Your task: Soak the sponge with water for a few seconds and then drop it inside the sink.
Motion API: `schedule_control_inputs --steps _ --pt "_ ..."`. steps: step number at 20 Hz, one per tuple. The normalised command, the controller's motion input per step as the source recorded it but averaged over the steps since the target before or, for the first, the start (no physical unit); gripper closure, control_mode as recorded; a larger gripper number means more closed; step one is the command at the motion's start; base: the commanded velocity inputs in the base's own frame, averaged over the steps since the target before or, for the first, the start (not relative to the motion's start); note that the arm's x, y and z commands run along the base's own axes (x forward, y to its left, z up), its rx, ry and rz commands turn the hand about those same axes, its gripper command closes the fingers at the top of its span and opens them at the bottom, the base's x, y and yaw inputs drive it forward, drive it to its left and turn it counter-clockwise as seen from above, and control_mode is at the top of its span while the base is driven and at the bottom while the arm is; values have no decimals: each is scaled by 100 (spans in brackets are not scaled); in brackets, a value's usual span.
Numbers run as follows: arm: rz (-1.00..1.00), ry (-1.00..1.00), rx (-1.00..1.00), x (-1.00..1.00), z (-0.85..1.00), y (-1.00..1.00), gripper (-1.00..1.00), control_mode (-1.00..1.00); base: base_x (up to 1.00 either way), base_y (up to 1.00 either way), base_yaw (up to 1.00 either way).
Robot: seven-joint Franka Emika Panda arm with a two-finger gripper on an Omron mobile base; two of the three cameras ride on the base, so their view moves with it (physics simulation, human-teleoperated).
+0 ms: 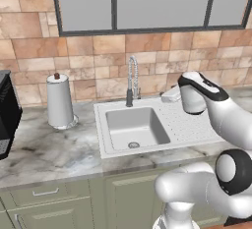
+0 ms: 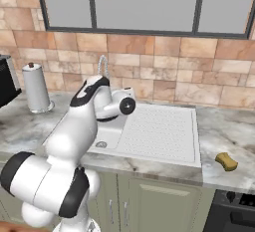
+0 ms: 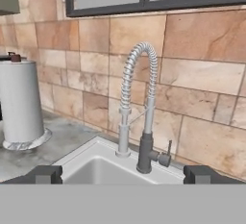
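Observation:
The yellow-tan sponge (image 2: 226, 161) lies on the marble counter, to the right of the sink and well away from the arm. The white sink (image 1: 109, 111) has its basin on the left and its ribbed drainboard (image 2: 162, 129) on the right. At the back rim stands the coiled chrome faucet (image 3: 139, 107), with its small lever (image 3: 166, 156) to the side. No water stream is in view. My gripper (image 3: 124, 175) hovers above the sink's back right part, facing the faucet. It is open, its dark fingertips (image 3: 45, 174) wide apart and holding nothing.
A paper towel roll (image 1: 60, 101) stands on the counter left of the sink, and a black appliance (image 1: 6, 112) sits farther left. A dark stove edge (image 2: 234, 211) shows beyond the sponge. The tiled wall and a window rise behind the faucet.

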Motion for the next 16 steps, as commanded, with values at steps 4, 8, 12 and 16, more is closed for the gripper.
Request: schedule_control_inputs --steps 4,8,12,16 --pt "0 0 0 21 -19 0 -100 -100 0 0 0" --pt "0 0 0 21 -27 0 -100 -100 0 0 0" --pt "0 0 0 19 -22 0 -100 -100 0 0 0" --pt "0 0 0 23 -20 0 -100 -100 0 0 0"
